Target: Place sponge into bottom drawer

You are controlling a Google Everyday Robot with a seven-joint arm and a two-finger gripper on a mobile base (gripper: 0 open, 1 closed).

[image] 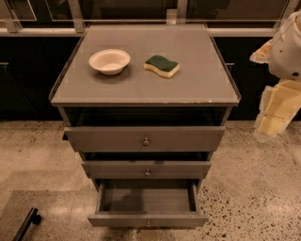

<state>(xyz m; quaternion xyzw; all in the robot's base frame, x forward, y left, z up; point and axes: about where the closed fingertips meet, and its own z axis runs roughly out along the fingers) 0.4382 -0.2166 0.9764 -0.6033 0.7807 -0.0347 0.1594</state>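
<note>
The sponge (162,66) is seen lying on the tabletop (197,89), long axis running left-right, well left of the gripper (272,123), which is open; the bottom drawer (146,200) is found open below.

A grey cabinet (103,139) stands mid-frame on a speckled terrazzo floor (254,188), and its counter (197,87) is flat and faintly glossy. A darker floor patch (56,207) fills the lower left, with a black bar (26,223) at the frame's corner. Behind run dark cupboards (28,75) under a pale ledge (37,32) with metal posts (75,14). The light is dim and warm. The gripper (273,123) hangs at the right edge.
</note>
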